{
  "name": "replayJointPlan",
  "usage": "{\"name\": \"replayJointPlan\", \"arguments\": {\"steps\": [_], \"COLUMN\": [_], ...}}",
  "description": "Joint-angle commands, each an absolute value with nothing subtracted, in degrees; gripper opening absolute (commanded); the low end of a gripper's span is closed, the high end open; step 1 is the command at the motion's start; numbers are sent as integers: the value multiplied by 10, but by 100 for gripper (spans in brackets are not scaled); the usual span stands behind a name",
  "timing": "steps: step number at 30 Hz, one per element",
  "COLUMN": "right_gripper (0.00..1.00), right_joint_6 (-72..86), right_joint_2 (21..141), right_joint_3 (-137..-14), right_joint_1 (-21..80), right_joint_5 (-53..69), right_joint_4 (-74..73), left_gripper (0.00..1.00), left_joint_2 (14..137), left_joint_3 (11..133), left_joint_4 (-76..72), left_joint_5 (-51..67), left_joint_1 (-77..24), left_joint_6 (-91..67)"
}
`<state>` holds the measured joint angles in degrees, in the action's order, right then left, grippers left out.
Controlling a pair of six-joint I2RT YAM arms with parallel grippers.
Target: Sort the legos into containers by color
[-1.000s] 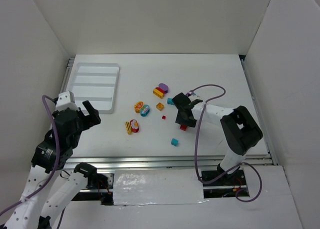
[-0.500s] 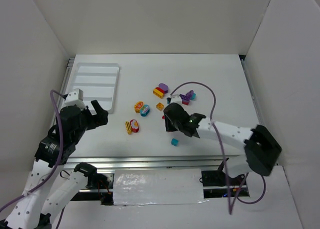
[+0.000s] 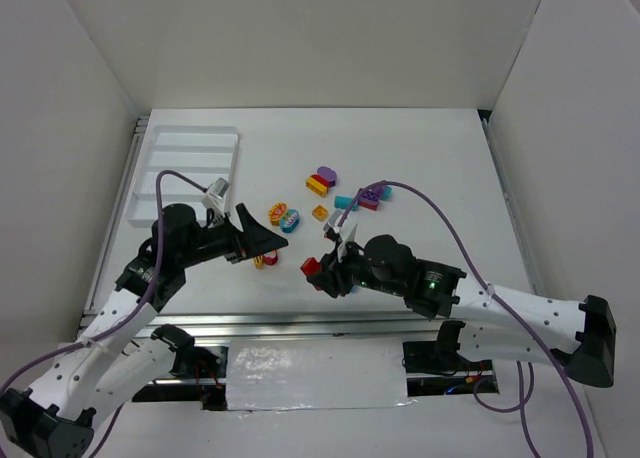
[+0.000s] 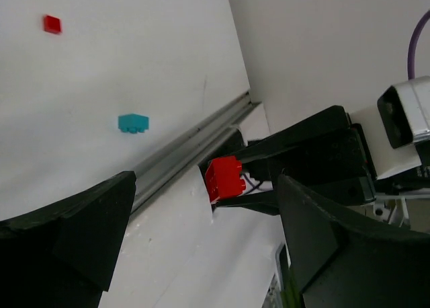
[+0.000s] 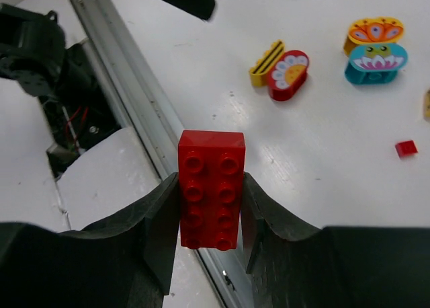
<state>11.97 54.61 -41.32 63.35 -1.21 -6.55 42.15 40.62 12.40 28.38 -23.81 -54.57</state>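
You see the right gripper (image 5: 211,210) pinching 1 red brick (image 5: 211,180) above the table's near edge. The left gripper (image 3: 270,236) faces it, jaws spread wide. The white tray (image 3: 185,143) sits far left.

Red eight-stud plastic brick (image 5: 211,187): smooth, glossy; I see highlights on its studs. Black fingers (image 5: 158,220) of my right gripper (image 5: 209,187): matt moulded plastic. White tabletop (image 5: 322,160): matt, smooth, lightly scuffed. Silver rail (image 5: 124,79) along its near edge: brushed metal, dull sheen. White ribbed tray (image 3: 190,148): smooth plastic, faintly glossy. Teal brick (image 4: 133,123): plastic, satin finish. Purple cable (image 3: 385,184): smooth rubbery sheath. Pale tape patch (image 3: 315,375) below the rail: crinkled, shiny.
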Motion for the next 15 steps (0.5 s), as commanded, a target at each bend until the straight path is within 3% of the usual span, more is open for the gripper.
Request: {"name": "replayJointPlan", "arguments": {"steps": [1,11,15], "right_gripper": [0,0,0], "right_joint_6": [95,90,90], "right_joint_2": [519,557,556], "right_joint_3": [-408,-444,-445], "right_joint_1": [649,660,670], "right_joint_5": [1,-64,-77], "right_joint_4": [-27,-53,-48], "left_gripper": [98,91,82], "left_joint_2": [440,514,533], "left_joint_3": [406,364,369], "left_joint_4": [34,-64,-54], "left_joint_5": [318,311,301], "left_joint_1": [-278,-363,-375], "left_joint_6": [-601,-642,-631]}}
